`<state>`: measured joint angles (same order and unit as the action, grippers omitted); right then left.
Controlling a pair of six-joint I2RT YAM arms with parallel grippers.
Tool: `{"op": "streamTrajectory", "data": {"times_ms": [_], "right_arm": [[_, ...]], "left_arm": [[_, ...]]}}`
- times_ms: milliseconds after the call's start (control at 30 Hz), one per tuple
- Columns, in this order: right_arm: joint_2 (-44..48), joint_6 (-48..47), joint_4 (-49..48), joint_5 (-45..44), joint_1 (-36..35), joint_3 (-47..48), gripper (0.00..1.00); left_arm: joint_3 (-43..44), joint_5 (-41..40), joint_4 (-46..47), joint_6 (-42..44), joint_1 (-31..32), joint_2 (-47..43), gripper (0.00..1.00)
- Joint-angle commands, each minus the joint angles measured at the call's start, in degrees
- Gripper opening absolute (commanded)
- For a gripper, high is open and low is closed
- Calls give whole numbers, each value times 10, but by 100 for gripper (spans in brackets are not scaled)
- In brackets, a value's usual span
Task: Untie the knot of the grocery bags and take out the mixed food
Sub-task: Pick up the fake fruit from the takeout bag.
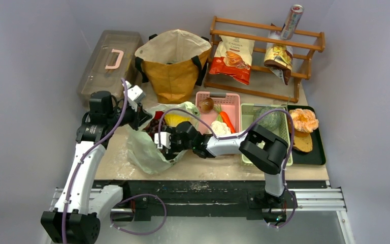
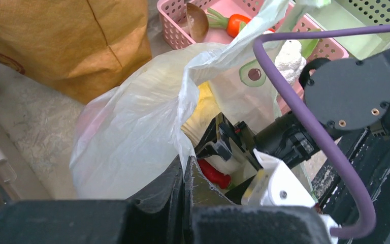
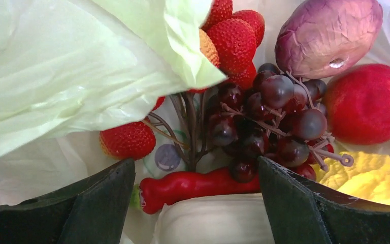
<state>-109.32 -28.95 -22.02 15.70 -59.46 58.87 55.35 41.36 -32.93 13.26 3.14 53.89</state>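
Grey walls close round a pale, scuffed bench. On its near left a thin pale-green plastic bag lies slumped, crinkly and half see-through. Its length runs from near left to far right, and its mouth gapes toward the far right. I can make out no tied neck on it. Beyond it, at the far edge, a mustard tote with black straps stands upright, its cream-lined top open. A pink basket sits just right of the bag.

The left hand is clamped tight on a fold of film at the far-left side of the bag's mouth, lifting that edge.

The right hand is reached into the mouth from the right, its dark fingers spread wide and gripping nothing. Between them lies a red chilli, set crosswise from one finger toward the other. In that wrist's view its green stalk end is on the left. It rests beside something smooth and white, and I cannot tell whether either finger touches it.

Deeper in the bag are:
- a bunch of dark grapes on brown stems
- several lychees
- a purple onion
- a round red fruit
- a ruffled yellow cabbage by the right-hand finger
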Motion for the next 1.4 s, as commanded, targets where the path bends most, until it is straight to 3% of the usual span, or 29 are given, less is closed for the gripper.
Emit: {"op": "streamTrajectory", "data": {"times_ms": [0, 200, 467, 1000, 1100, 1267, 1367], "right_arm": [[-27, -55, 13, -72, -17, 15, 88], [-36, -2, -53, -119, -16, 10, 80], [53, 40, -186, -118, -7, -47, 75], [-82, 24, -192, -110, 22, 48, 76], [-83, 15, -170, -89, 23, 58, 64], [-68, 12, -141, -67, 23, 53, 0], [-40, 13, -156, -75, 22, 37, 0]], "left_arm": [[-14, -15, 20, -1, 2, 0, 0], [-19, -19, 21, 4, 2, -2, 0], [-12, -8, 13, 24, 2, -2, 0], [-5, -12, 10, 19, 2, 4, 0], [-7, -13, 15, 16, 2, 6, 0], [-7, -21, 26, 9, 2, 12, 0], [-6, -22, 26, 9, 2, 13, 0]]}}
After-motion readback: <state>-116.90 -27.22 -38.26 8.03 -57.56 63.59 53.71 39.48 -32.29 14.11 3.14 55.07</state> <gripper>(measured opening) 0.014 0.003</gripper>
